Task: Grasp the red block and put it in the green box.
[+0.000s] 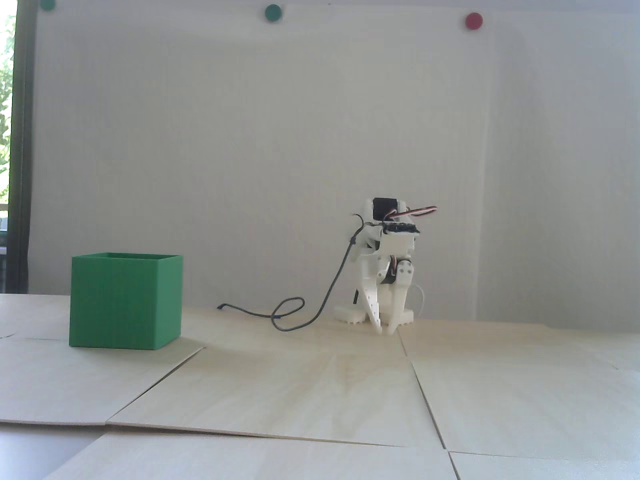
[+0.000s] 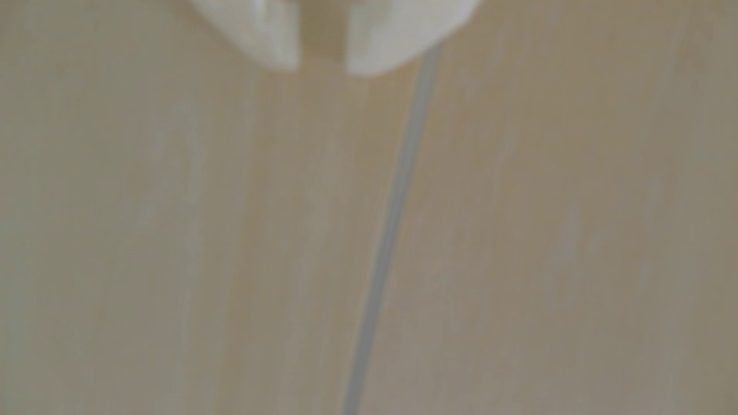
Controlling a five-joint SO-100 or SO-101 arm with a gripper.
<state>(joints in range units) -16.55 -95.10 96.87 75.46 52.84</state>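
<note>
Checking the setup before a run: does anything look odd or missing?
No red block shows in either view. The green box stands upright on the table; the gripper, slightly open, points down at bare wood.

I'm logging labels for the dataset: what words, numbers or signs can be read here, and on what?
None can be read in either view.
Large green cube-shaped plastic box: plain ribbed sides.
White robot arm: no legible marking.
Round wall dots, green and red: blank.

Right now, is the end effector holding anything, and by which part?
Nothing is held: the end effector shows an empty gap between its fingertips above bare table.
</note>
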